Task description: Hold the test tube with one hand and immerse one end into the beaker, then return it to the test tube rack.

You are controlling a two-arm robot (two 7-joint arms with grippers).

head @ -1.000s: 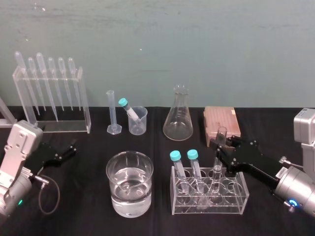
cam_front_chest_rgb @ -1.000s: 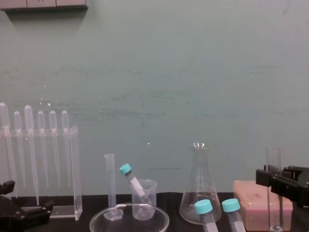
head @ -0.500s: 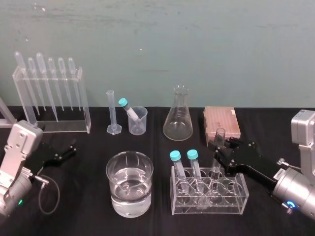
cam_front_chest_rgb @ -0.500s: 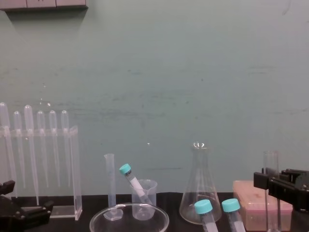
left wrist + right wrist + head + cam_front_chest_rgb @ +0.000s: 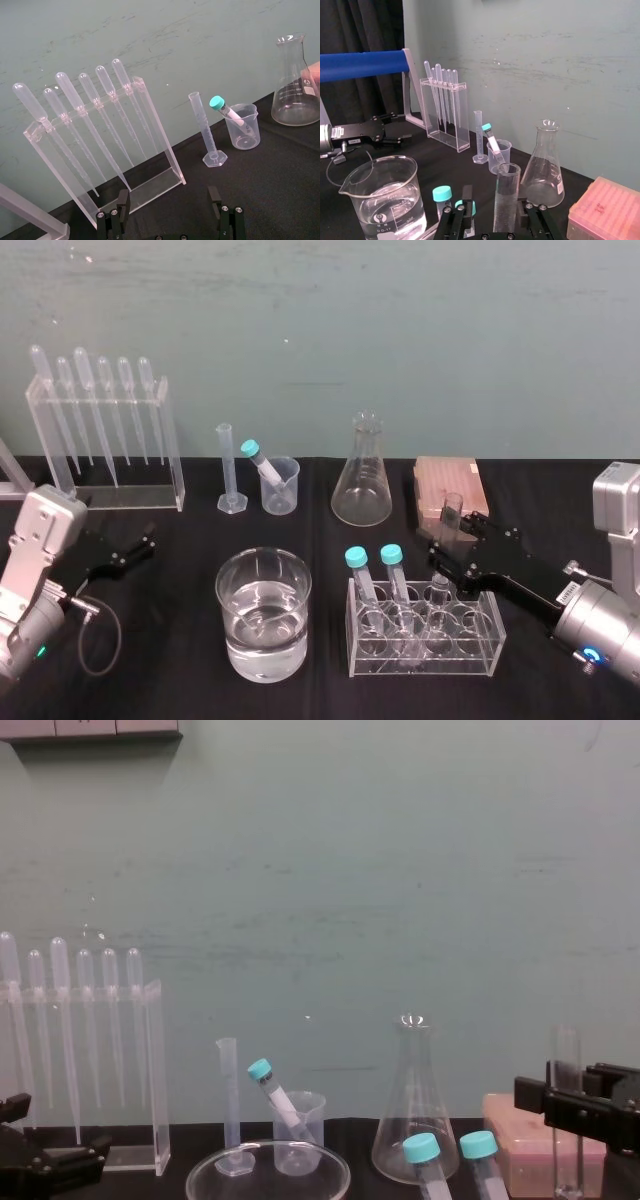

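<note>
Right gripper [image 5: 446, 548] open around the test tube [image 5: 452, 510], which stands near upright. Its lower end is at the third well of the test tube rack [image 5: 420, 662]; how far in, cannot tell. The rack sits at 3 o'clock from the water-filled beaker [image 5: 232, 625], just beside it. Left gripper [image 5: 135, 548] parked at the beaker's 9 o'clock, fingers apart.

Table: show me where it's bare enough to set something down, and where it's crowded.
Bare cloth: between left gripper and water beaker, and the strip in front of cylinder and flask. Crowded: tube rack, where right gripper's open fingers stand around the test tube, with the pink box right behind.
</note>
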